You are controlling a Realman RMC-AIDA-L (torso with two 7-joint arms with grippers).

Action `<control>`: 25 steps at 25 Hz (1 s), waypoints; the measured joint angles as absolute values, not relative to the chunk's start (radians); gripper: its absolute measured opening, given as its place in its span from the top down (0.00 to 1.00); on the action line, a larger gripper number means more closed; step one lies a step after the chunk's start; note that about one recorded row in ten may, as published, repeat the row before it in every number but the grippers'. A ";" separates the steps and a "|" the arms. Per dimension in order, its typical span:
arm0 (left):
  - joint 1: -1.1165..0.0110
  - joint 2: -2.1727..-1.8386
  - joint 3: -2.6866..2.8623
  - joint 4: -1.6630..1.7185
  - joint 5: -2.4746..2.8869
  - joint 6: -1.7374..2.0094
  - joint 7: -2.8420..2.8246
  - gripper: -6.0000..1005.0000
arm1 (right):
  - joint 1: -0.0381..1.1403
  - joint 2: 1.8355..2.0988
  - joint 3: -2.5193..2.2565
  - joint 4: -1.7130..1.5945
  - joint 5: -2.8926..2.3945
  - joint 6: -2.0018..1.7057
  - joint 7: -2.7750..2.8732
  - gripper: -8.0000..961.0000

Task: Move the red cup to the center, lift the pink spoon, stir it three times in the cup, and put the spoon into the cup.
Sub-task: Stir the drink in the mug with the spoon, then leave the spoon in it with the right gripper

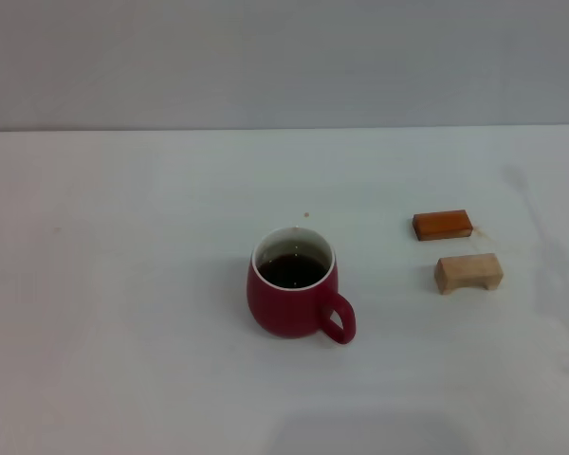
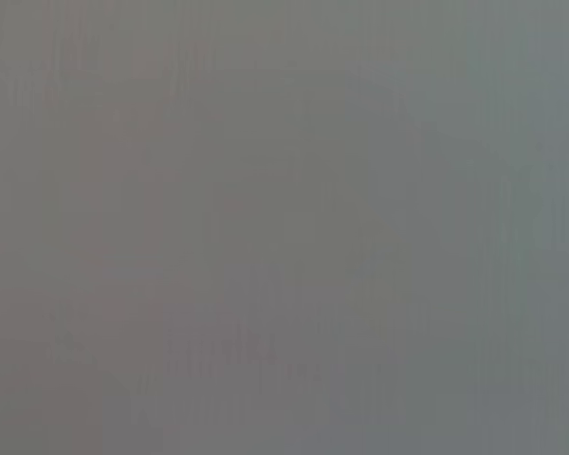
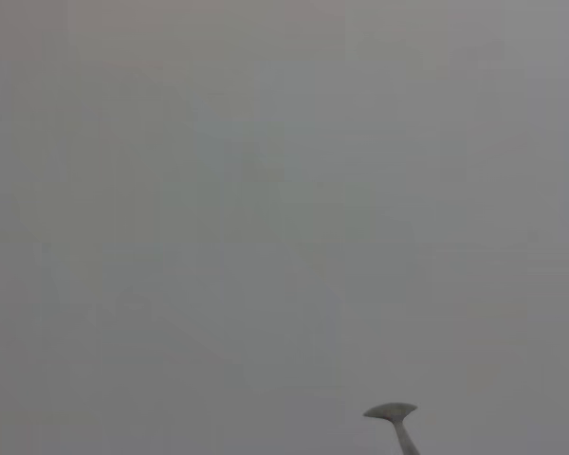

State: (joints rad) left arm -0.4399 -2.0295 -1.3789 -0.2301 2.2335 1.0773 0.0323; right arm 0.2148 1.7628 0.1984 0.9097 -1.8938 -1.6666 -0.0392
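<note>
on the white table point(image 1: 123, 332) in the head view, one red cup point(image 1: 292, 294) is standing upright near the middle, its loop handle pointing toward the robot's right and the near edge, dark liquid sitting inside its white rim. two blocks are lying well to the cup's right: one orange-brown flat block point(image 1: 443, 225) farther back, one tan wooden block point(image 1: 468, 272) just nearer, the pair close together but not touching. wide bare surface is lying open to the cup's left, in front of it and behind it up to the table's far edge, where a grey wall point(image 1: 284, 57) is rising. one small brown speck is showing on the table just behind the cup. no arm or gripper is appearing in this view.

in the left wrist view, only a flat grey field is showing; the left gripper is not appearing, so its jaws cannot be judged.

in the right wrist view, one pink spoon point(image 3: 394, 422) is showing only as a grey metal bowl and neck, poking in at the picture's border against plain grey. the right gripper itself is not appearing, so whether its jaws are grasping the spoon cannot be told.
</note>
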 joint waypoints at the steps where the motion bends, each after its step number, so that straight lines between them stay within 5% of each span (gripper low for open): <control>1: -0.440 -2.029 -1.379 -0.230 2.233 1.076 0.033 0.16 | 0.216 1.756 0.199 0.913 -1.901 -1.654 -0.039 0.83; 7: -0.440 -2.029 -1.379 -0.229 2.233 1.070 0.039 0.16 | 0.231 1.707 0.205 0.947 -1.953 -1.569 -0.039 0.83; 9: -0.440 -2.029 -1.379 -0.229 2.233 1.069 0.040 0.16 | 0.236 1.674 0.210 0.984 -1.980 -1.524 -0.043 0.83; 10: -0.441 -2.029 -1.379 -0.229 2.233 1.069 0.040 0.16 | 0.245 1.632 0.212 1.039 -2.001 -1.474 -0.057 0.83; 12: -0.441 -2.029 -1.379 -0.228 2.234 1.069 0.041 0.16 | 0.248 1.618 0.213 1.059 -2.007 -1.453 -0.065 0.83; 15: -0.444 -2.029 -1.379 -0.224 2.234 1.066 0.041 0.16 | 0.261 1.548 0.239 1.171 -2.038 -1.323 -0.127 0.83; 16: -0.444 -2.029 -1.378 -0.224 2.233 1.066 0.041 0.16 | 0.261 1.548 0.239 1.171 -2.038 -1.323 -0.127 0.83; 20: -0.447 -2.028 -1.376 -0.223 2.233 1.061 0.041 0.16 | 0.237 1.479 0.355 1.326 -2.113 -1.103 -0.198 0.83; 24: -0.447 -2.028 -1.375 -0.222 2.233 1.058 0.041 0.16 | 0.177 1.471 0.495 1.433 -2.203 -0.890 -0.239 0.83; 25: -0.447 -2.028 -1.374 -0.222 2.234 1.058 0.041 0.16 | 0.114 1.492 0.620 1.511 -2.307 -0.724 -0.254 0.83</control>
State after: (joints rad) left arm -0.4469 -2.0278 -1.3743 -0.2222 2.2335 1.0576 0.0415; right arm 0.1144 1.4924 0.6198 1.5112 -2.3073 -0.7244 -0.2542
